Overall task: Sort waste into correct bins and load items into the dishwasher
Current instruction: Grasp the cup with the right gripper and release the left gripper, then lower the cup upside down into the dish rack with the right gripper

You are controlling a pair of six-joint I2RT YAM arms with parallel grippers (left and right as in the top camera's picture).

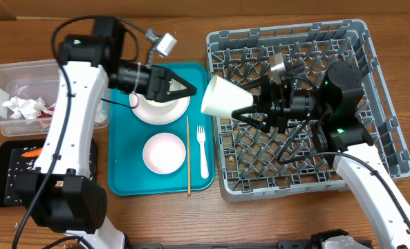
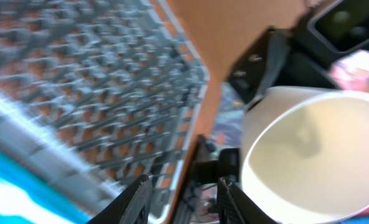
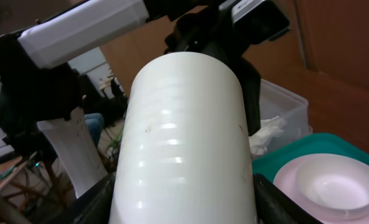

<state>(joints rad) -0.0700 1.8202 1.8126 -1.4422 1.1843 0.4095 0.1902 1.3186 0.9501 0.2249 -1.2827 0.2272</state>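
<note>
The small white cup (image 1: 218, 97), smooth and tapered, is seen from overhead lying sideways in the air, over the seam between the flat teal tray (image 1: 122, 176) and the grey lattice dish rack (image 1: 377, 104). It is clamped at its narrow end by the right end effector (image 1: 249, 111). The left end effector (image 1: 186, 88) is pointed at the cup's wide mouth, just beside it.

In the left wrist view, two dark fingers (image 2: 139, 199) are shown apart with nothing between them, and the cup's hollow faces the lens.

In the right wrist view, the cup's faintly ribbed wall is gripped between blurred fingers (image 3: 97, 202). A round, glossy pale bowl (image 3: 336, 180) is seen below.
</note>
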